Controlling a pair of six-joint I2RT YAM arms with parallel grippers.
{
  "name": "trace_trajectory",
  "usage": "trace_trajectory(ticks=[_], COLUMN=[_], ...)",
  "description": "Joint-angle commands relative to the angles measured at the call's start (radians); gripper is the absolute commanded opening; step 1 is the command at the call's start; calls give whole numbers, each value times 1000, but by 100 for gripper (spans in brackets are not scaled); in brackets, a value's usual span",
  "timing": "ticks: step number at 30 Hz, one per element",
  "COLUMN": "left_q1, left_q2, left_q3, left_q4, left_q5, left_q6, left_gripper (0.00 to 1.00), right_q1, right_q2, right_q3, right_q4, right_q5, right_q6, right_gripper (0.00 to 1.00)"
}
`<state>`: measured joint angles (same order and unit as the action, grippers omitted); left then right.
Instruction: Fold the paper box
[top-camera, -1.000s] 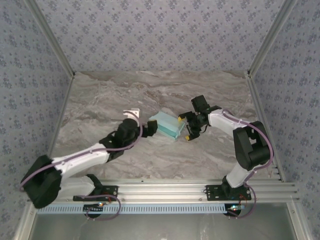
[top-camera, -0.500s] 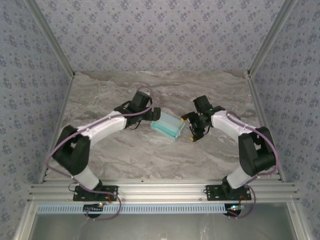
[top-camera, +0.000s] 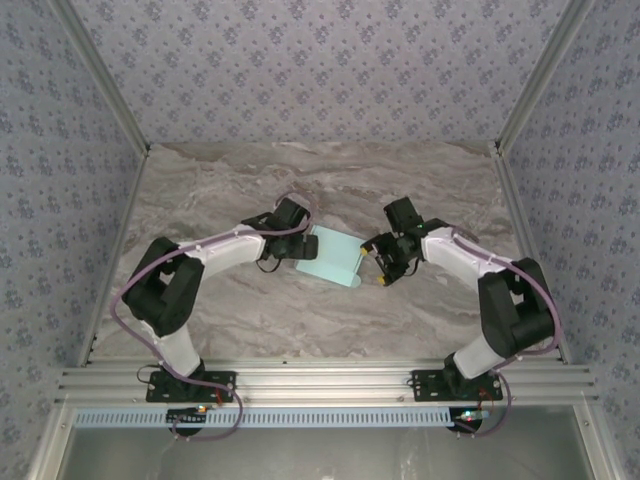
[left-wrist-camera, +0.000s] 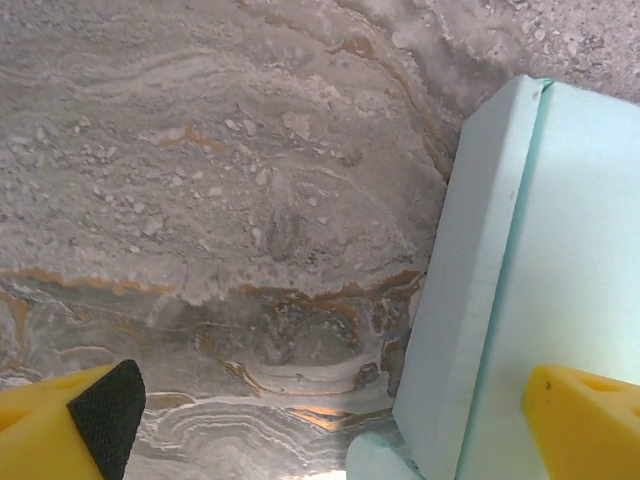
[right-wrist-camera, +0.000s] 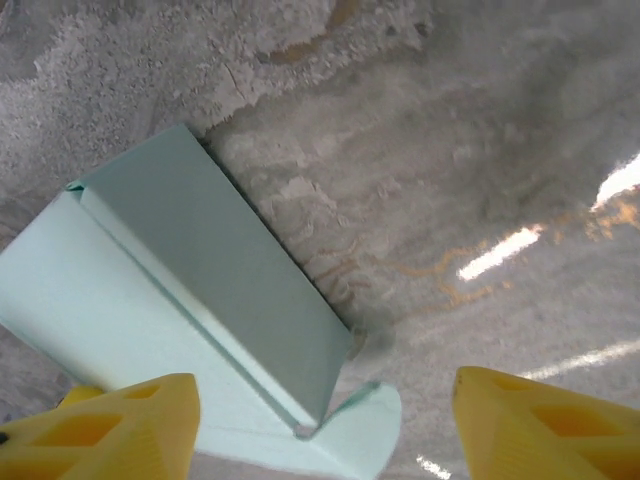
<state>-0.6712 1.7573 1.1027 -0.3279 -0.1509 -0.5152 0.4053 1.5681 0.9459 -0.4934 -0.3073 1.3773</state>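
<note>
Top view: the paper box (top-camera: 332, 257) lies flat on the marble table (top-camera: 220, 180), about mid-frame, just left of centre. You have a gripper on either side of it.

Left gripper (top-camera: 300, 246): at the box's left edge. In the left wrist view its yellow fingers (left-wrist-camera: 585, 420) sit at the two bottom corners of the frame, spread as wide as they go. The left-hand one, with a black pad, is over bare table (left-wrist-camera: 250, 200). The right-hand one is over the pale top face of the box (left-wrist-camera: 560, 230). Nothing is pinched between them. Whether the finger rests on the card, you cannot tell.

Right gripper (top-camera: 384, 264): just beside the box's right edge. In the right wrist view its fingers (right-wrist-camera: 545, 425) stand well apart at the bottom corners, with nothing clamped. The box (right-wrist-camera: 200, 300) fills the lower left of that frame. It shows a pale top face and a darker, shaded side panel sloping down to the table (right-wrist-camera: 470, 150). A small rounded tab (right-wrist-camera: 365, 425) sticks out at bottom centre, between the fingers. The left-hand finger overlaps the pale face; contact unclear.

Box corners look creased but not fully closed on the visible sides.
</note>
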Motion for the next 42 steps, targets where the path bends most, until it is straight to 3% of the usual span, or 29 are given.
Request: trace_trajectory(ticks=[1,6,12,14,18,22,26,30,42], left_q1=[-34,-50,-47,-36,32,74,109,162,259], left_q2=[53,85,83,86,101,102,119,160,226], left_q3=[-10,6,42,39,27,-3,-16,-26,-71], left_q4=[-37,-65,-113,-101,-63,30,87,151,334], left_q5=[-35,-79,-99,-87,52,194,297,435,667], left_q6=[-33,-60,-60,-59,-56,-28,-31,-51,-145], left_gripper=[99,99,98,92,71,57,47,38,35], right_q1=[-19,-39,-95,-131,-217,-269,-281,-270,-229], right_q2=[72,127,105,85,55,58,90,118,279], right_q3=[28,28,25,34,38,60,64,2,46], right_q4=[16,40,34,7,-7,-9,53,262,405], right_q5=[1,-7,-36,-25,-32,-65,-174,-355,-479], right_q6=[-76,-121,-213,-275,-397,-565,-703,-701,-740], right_gripper=[60,49,49,50,53,56,60,62,69])
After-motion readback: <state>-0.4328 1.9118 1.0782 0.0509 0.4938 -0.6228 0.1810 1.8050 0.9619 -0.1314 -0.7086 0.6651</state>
